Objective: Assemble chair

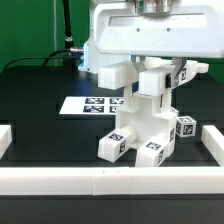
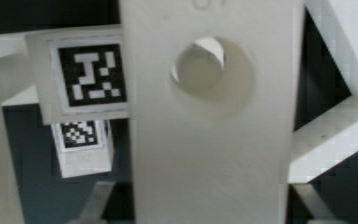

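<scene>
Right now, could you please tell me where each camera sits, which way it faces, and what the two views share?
Exterior view: off the arm, a little above the table, looking over the near rail at the chair and the marker board; the arm's white wrist and gripper show at the top.
Wrist view: on the wrist, very close, facing a chair panel with a round hole and a tag; the gripper's two fingers show at the bottom edge.
Shared: both see the tagged chair.
</scene>
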Controlling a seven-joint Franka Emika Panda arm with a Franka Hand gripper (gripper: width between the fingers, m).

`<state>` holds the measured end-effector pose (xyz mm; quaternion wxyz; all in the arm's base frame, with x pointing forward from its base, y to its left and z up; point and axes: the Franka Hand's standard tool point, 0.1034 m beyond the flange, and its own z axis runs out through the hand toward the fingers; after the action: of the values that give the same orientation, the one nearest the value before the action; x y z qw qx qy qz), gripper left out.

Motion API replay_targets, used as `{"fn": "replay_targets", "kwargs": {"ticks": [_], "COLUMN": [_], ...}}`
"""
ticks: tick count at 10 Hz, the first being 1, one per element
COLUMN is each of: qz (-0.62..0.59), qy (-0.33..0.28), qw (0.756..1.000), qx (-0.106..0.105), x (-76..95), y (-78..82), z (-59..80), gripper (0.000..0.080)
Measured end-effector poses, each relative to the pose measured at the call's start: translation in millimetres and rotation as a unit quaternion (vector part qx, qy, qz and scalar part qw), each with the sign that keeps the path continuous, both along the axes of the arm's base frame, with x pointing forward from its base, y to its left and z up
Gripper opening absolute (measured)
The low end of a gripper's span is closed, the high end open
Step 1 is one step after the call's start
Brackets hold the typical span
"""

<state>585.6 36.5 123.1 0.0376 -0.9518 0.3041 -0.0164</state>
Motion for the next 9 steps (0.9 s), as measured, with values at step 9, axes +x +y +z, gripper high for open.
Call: {"fn": "replay_targets", "kwargs": {"ticks": [9], "qz": [-0.005], "qy": [0.001], "qw": [1.000], "qx": [-0.001], "x": [-3.4], "y": [0.1], "z": [-0.3], "gripper": [0.0285]}}
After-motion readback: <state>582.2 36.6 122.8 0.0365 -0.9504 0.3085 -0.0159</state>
